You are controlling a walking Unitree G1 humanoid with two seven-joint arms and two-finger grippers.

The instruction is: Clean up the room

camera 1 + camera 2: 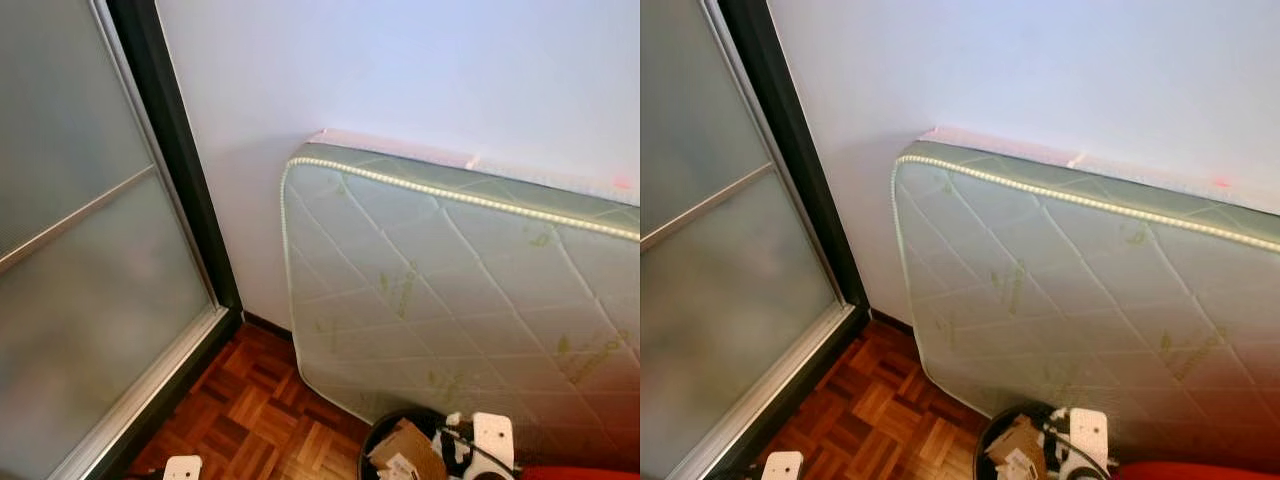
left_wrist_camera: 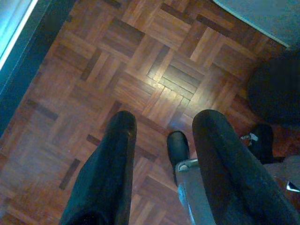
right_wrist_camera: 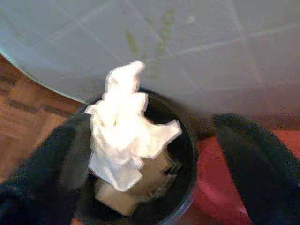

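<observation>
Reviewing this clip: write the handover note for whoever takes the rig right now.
Right gripper: open, over the black bin, a crumpled tissue against one finger above the opening.
Left gripper: open, idle over the parquet floor.
Bin stands by the mattress leaning on the wall and already holds cardboard.
Done: tissue brought to the bin.
Left: confirm it drops in, then look for more litter.

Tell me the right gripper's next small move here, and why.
Probably pull back and up: the right gripper is open over the black bin, and the white tissue sits at one finger, seemingly dropping in above the cardboard.
</observation>
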